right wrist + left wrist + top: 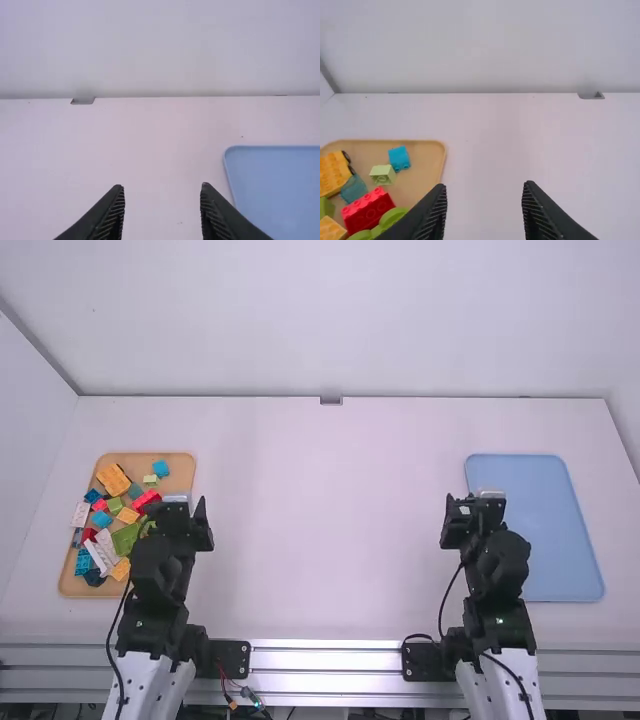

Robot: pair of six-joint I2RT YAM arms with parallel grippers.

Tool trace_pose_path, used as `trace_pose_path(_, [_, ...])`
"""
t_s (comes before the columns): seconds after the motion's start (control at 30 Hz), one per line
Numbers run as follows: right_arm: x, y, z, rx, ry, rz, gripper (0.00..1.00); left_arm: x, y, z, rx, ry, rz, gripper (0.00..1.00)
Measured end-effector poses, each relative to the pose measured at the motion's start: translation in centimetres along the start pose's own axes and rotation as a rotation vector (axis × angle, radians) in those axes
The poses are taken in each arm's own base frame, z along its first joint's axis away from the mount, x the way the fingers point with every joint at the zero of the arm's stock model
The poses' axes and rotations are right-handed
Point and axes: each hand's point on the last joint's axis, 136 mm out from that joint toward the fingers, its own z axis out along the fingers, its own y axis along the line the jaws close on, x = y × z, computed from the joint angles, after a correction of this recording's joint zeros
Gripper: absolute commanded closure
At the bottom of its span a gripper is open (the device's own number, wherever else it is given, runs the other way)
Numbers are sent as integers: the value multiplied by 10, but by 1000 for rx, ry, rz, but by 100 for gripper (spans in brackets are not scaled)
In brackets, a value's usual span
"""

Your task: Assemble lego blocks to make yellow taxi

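The left claw (181,508) and right claw (475,504) both have their fingers partly open. Lots of Lego blocks (125,538) sit in the tan tray (180,474), near the left claw, with a yellow-orange wheeled piece (333,172) too. The blue tray (560,540) is by the right claw.

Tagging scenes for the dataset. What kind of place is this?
Probably a robotics lab workcell: two bench-mounted arms at a white table, a tray of mixed toy bricks, and plain pale panels walling it in.
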Motion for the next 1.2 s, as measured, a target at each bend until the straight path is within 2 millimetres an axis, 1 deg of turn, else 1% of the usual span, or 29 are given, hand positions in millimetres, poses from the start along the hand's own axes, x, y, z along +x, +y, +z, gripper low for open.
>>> trace_pose_path(0.17, [-15, 6, 12, -41, 35, 4, 46, -11, 15, 8, -93, 49, -27, 46])
trace_pose_path(0.27, [-22, 8, 18, -57, 52, 6, 41, -16, 21, 13, -133, 79, -33, 41])
trace_pose_path(0.3, [-24, 9, 23, -64, 64, 8, 38, -19, 26, 16, -160, 101, -41, 38])
trace_pose_path(0.37, [-29, 10, 28, -73, 74, 9, 35, -21, 32, 20, -194, 131, -55, 35])
trace_pose_path(0.43, [-34, 12, 36, -88, 92, 12, 30, -24, 45, 27, -252, 181, -86, 30])
trace_pose_path(0.5, [-38, 13, 42, -95, 103, 16, 28, -26, 54, 31, -285, 212, -103, 28])
trace_pose_path(0.6, [-43, 15, 53, -111, 122, 19, 21, -32, 75, 42, -343, 281, -149, 21])
trace_pose_path(0.67, [-46, 15, 58, -118, 130, 21, 19, -35, 85, 46, -366, 311, -169, 19])
trace_pose_path(0.73, [-49, 16, 67, -129, 146, 25, 15, -39, 102, 56, -405, 357, -210, 16])
trace_pose_path(0.77, [-50, 16, 68, -130, 147, 24, 14, -39, 106, 57, -416, 370, -221, 14])
trace_pose_path(0.8, [-51, 18, 72, -138, 154, 27, 13, -39, 117, 62, -442, 400, -252, 13])
trace_pose_path(0.83, [-52, 18, 74, -143, 158, 28, 12, -38, 122, 65, -457, 417, -269, 12])
trace_pose_path(0.9, [-54, 21, 82, -161, 170, 32, 9, -33, 145, 74, -516, 489, -330, 9])
trace_pose_path(0.93, [-53, 21, 84, -164, 174, 32, 8, -32, 147, 75, -521, 498, -335, 8])
trace_pose_path(1.0, [-54, 23, 89, -176, 183, 36, 6, -25, 163, 85, -548, 565, -386, 6])
trace_pose_path(1.03, [-55, 24, 92, -184, 186, 37, 5, -21, 175, 92, -563, 612, -417, 5])
trace_pose_path(1.07, [-55, 24, 93, -186, 188, 38, 5, -19, 179, 96, -568, 625, -429, 5])
trace_pose_path(1.17, [-57, 25, 98, -195, 192, 40, 3, -11, 202, 109, -596, 692, -483, 2])
trace_pose_path(1.2, [-57, 25, 100, -198, 196, 41, 2, -7, 213, 116, -612, 715, -503, 2])
